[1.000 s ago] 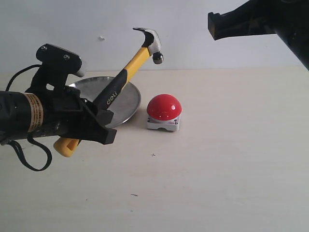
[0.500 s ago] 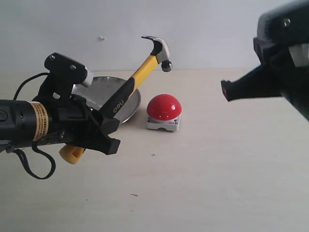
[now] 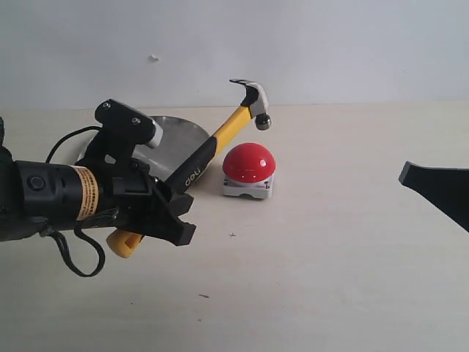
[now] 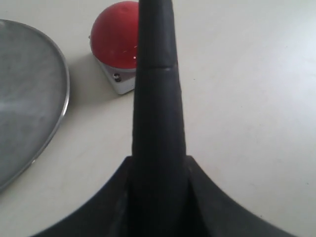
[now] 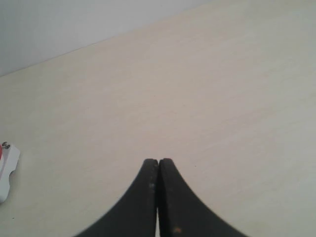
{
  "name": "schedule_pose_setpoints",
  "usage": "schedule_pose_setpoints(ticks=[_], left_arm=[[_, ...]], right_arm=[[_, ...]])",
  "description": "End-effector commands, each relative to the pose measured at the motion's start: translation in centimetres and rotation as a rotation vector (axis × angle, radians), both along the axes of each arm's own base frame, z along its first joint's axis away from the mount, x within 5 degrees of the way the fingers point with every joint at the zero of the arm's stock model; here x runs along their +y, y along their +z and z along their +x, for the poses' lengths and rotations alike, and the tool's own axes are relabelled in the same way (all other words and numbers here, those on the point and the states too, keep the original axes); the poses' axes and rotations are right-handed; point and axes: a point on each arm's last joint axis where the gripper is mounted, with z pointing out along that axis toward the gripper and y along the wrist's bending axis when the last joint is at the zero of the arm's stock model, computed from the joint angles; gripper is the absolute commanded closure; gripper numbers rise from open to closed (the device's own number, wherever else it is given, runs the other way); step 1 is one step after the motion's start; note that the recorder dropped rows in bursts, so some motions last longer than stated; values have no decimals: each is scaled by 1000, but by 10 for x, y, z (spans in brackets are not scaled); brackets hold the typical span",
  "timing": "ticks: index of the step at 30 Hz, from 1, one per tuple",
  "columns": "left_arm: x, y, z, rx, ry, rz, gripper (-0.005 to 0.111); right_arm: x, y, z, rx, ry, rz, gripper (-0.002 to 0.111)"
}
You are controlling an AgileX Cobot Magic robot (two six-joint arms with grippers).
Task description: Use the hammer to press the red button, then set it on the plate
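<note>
My left gripper (image 3: 174,210) is shut on the black grip of the hammer (image 3: 229,130). The hammer slants up to the right, and its steel head (image 3: 253,99) hangs just above the red button (image 3: 249,162) without touching it. The yellow handle end (image 3: 123,243) sticks out below the gripper. In the left wrist view the dark handle (image 4: 155,98) runs out from the left gripper (image 4: 158,170) over the red button (image 4: 114,34), with the plate (image 4: 29,98) beside it. The steel plate (image 3: 180,138) lies behind the left arm. My right gripper (image 5: 158,163) is shut and empty.
The right gripper (image 3: 412,177) shows as a black tip at the right edge of the exterior view, low over the beige table (image 3: 330,279). A white corner of the button's base (image 5: 6,170) shows at the edge of the right wrist view.
The left arm has carried the hammer to the right, and its head now sits lower and closer over the red button. The right arm has dropped from the upper right to low at the right edge.
</note>
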Motion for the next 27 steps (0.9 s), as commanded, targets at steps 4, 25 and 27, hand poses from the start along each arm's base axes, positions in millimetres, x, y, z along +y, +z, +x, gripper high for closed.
schedule_pose_setpoints(ticks=[4,25,27], left_arm=[[7,5,19,-29,56,-116,107],[2,-18,25,-27,-14,-101,107],[2,-18,25,-27,-14,-101,107]], right_arm=[[-2,0,-1,-2,-10,-2,108],[-2,0,-1,-2,-10,-2,108],[-2,0,-1,-2,-10,-2,108]])
